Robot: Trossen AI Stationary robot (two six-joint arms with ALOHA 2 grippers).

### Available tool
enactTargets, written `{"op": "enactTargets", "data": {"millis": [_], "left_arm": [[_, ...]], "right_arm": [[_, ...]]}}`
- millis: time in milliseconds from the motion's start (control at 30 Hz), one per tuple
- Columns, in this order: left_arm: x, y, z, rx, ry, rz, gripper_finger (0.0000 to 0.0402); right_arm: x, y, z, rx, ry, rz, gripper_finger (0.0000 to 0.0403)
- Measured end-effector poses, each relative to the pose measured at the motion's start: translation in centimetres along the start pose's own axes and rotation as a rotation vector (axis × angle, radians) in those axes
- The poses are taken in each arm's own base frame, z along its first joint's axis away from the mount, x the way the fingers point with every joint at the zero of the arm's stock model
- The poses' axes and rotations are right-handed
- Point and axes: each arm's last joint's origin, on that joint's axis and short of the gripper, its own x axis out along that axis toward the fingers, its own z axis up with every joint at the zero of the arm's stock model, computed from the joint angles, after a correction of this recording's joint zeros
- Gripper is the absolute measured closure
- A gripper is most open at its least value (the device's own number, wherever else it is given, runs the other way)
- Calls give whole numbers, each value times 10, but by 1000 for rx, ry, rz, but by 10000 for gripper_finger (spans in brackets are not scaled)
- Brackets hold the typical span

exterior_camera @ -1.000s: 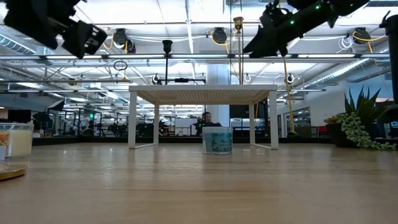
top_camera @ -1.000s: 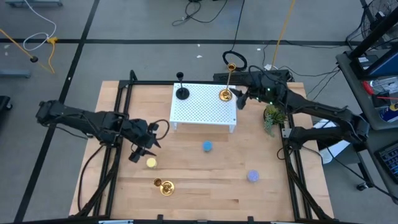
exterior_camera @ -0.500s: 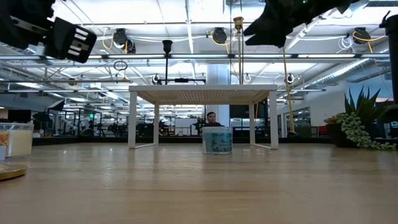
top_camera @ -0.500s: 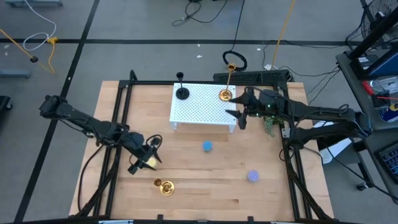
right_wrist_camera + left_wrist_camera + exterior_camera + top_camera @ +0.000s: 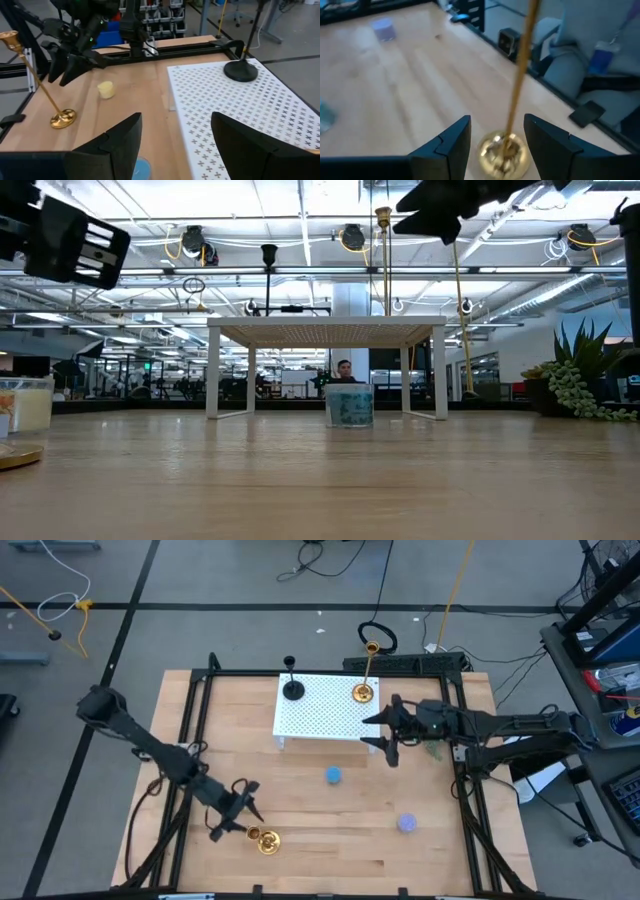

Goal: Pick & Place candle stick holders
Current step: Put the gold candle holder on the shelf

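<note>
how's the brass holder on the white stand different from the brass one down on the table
The brass holder on the stand sits raised on the white perforated stand, beside the black holder; the brass holder on the table stands on bare wood near the front edge. The table one has the open left gripper close to its stem; the stand one has no gripper around it. Both are upright, shiny brass, with round base and slim stem.

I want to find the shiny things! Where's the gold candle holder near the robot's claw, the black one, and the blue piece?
brass candle holder [image 5: 503,151]: left wrist view, round base.
black candle holder [image 5: 240,70]: right wrist view, round base.
blue piece [image 5: 333,776]: high view, in front of the white stand.
</note>
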Motion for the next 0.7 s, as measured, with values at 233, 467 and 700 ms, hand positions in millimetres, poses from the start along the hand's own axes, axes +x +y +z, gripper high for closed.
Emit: {"op": "enactTargets", "data": {"millis": [233,467,700], "left_arm": [[23,-14,-6,20,-49,-28,211],[36,-14,-11,23,-79,79,216],[38,-13,-13,22,-65,101,319]], "right_arm": [[0,2,0,-2,0,7,167],[1,1,-6,-3,14,5,167],[7,0,-21,23,-17,12,167]]}}
